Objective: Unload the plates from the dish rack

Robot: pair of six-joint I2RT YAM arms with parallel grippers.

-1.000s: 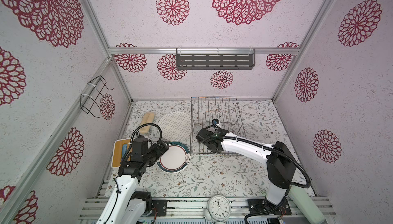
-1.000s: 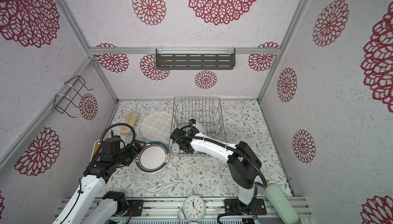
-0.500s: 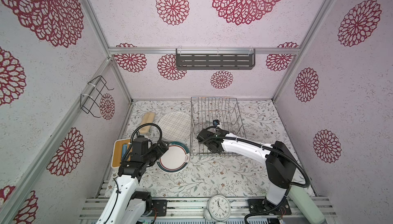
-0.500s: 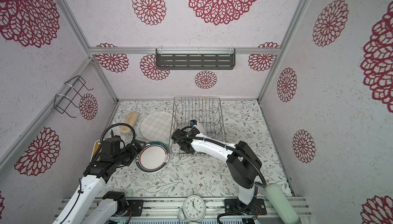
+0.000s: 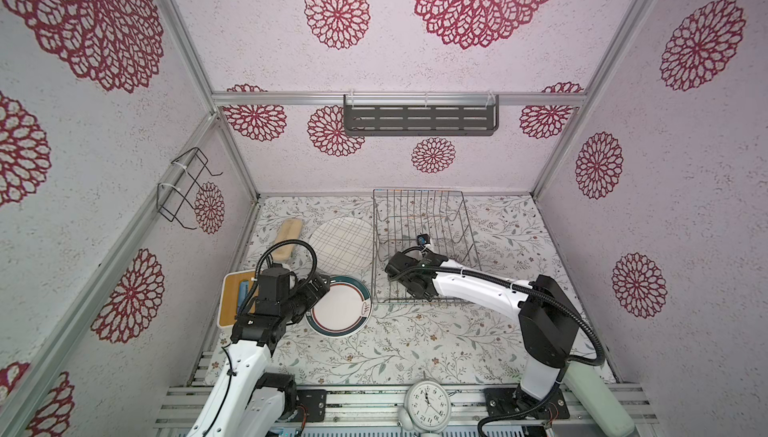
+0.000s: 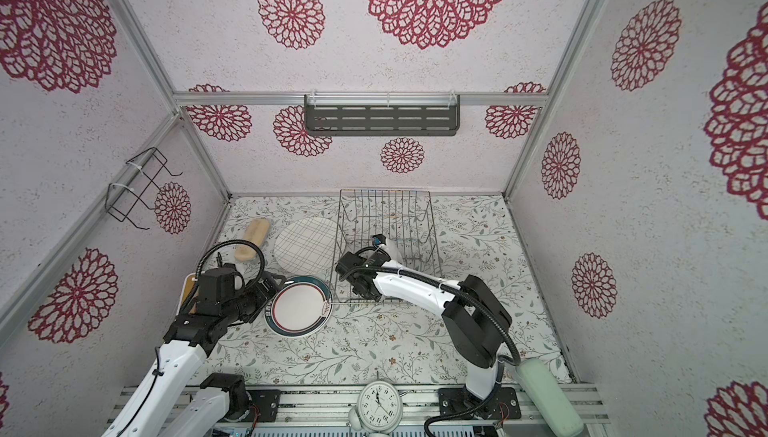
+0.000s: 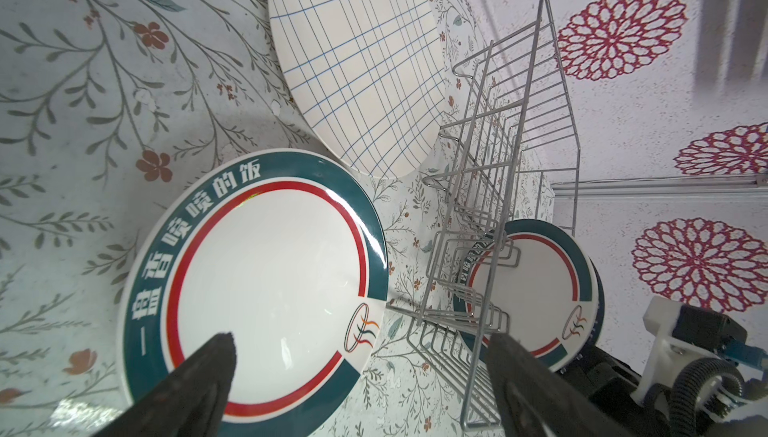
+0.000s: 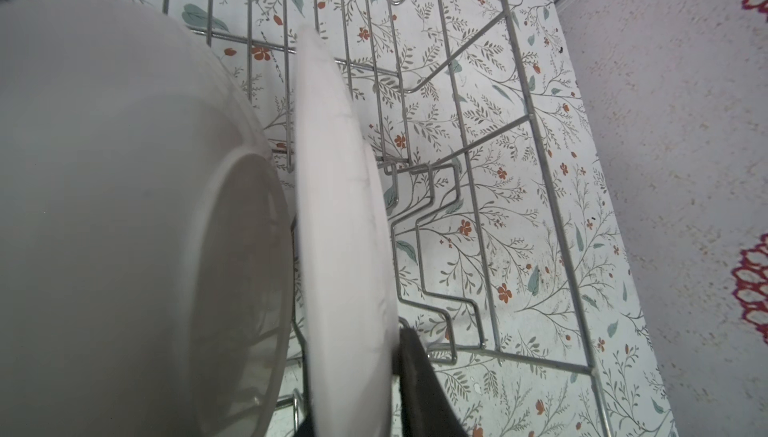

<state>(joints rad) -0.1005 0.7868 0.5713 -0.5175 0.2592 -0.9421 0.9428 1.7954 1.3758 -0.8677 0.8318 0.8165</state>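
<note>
The dish rack (image 5: 417,206) sits on the counter (image 5: 415,343) toward twelve o'clock. The large plate (image 5: 340,244) lies at its nine, a smaller plate (image 5: 338,308) at seven; two more plates (image 8: 340,214) stand inside its six-o'clock end.

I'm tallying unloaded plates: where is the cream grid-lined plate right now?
In both top views the grid-lined plate lies on the table just left of the dish rack, behind the teal-rimmed plate.

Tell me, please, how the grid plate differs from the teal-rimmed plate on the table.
The grid plate is larger than the teal-rimmed plate. The grid plate is cream with dark lines; the teal-rimmed plate has a white centre, red ring and lettered rim. Both lie face up on the table.
</note>
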